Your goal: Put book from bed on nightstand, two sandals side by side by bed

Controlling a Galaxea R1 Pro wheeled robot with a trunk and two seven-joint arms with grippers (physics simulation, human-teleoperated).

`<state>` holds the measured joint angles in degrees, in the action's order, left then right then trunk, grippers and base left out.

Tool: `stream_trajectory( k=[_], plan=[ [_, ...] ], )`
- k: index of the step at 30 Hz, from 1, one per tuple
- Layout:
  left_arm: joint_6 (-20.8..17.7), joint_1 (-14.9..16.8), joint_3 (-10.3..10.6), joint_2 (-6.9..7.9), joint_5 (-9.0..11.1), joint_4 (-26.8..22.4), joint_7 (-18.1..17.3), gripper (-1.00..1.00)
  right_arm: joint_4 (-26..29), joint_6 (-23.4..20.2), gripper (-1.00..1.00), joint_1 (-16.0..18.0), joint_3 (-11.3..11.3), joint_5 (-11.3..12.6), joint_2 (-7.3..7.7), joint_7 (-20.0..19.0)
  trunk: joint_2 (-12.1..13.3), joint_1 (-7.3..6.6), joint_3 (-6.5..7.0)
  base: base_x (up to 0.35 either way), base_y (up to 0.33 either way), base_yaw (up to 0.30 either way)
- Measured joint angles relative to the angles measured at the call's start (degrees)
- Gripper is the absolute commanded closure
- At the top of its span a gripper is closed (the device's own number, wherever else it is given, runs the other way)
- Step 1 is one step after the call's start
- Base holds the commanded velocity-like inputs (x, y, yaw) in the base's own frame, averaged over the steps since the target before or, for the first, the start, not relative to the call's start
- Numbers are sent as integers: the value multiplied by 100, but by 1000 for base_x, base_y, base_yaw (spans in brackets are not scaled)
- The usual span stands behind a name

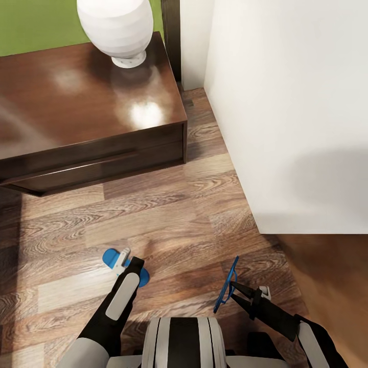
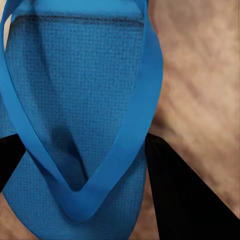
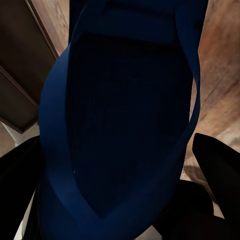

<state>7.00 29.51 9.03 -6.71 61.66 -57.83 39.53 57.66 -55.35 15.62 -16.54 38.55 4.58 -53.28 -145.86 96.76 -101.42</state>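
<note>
My left gripper (image 1: 126, 261) is low over the wood floor, shut on a bright blue sandal (image 1: 110, 258) that lies about flat. In the left wrist view that sandal (image 2: 80, 100) sits between the black fingers (image 2: 185, 200). My right gripper (image 1: 234, 286) is shut on the second sandal (image 1: 226, 292), which stands on edge above the floor; in the right wrist view it (image 3: 125, 125) looks dark blue. The bed (image 1: 286, 102) rises pale at the right, with its brown frame (image 1: 332, 266) below. The dark nightstand (image 1: 87, 107) stands at the upper left. The book is out of view.
A white ribbed lamp (image 1: 116, 25) stands on the nightstand's back edge. A strip of plank floor (image 1: 204, 133) runs between the nightstand and the bed. Open floor (image 1: 168, 220) lies between the nightstand's front and my grippers. My trunk (image 1: 183, 342) is at the bottom.
</note>
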Motion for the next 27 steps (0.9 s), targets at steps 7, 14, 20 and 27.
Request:
stream_trajectory(
  k=[7,14,20,27],
  plan=[
    [-2,0,-3,8,-1,-3,9,100,0,0,100,0,0,0,0,0,0,0,0,0,0,0],
    [-8,0,-1,9,-12,-8,3,100,0,0,100,0,0,1,0,0,0,0,0,0,0,0],
    [-8,0,5,9,-14,-13,1,100,0,0,100,0,0,0,0,0,0,0,0,0,0,0],
    [-8,0,6,7,-13,-14,6,100,0,0,100,0,0,0,0,0,0,0,0,0,0,0]
  ],
)
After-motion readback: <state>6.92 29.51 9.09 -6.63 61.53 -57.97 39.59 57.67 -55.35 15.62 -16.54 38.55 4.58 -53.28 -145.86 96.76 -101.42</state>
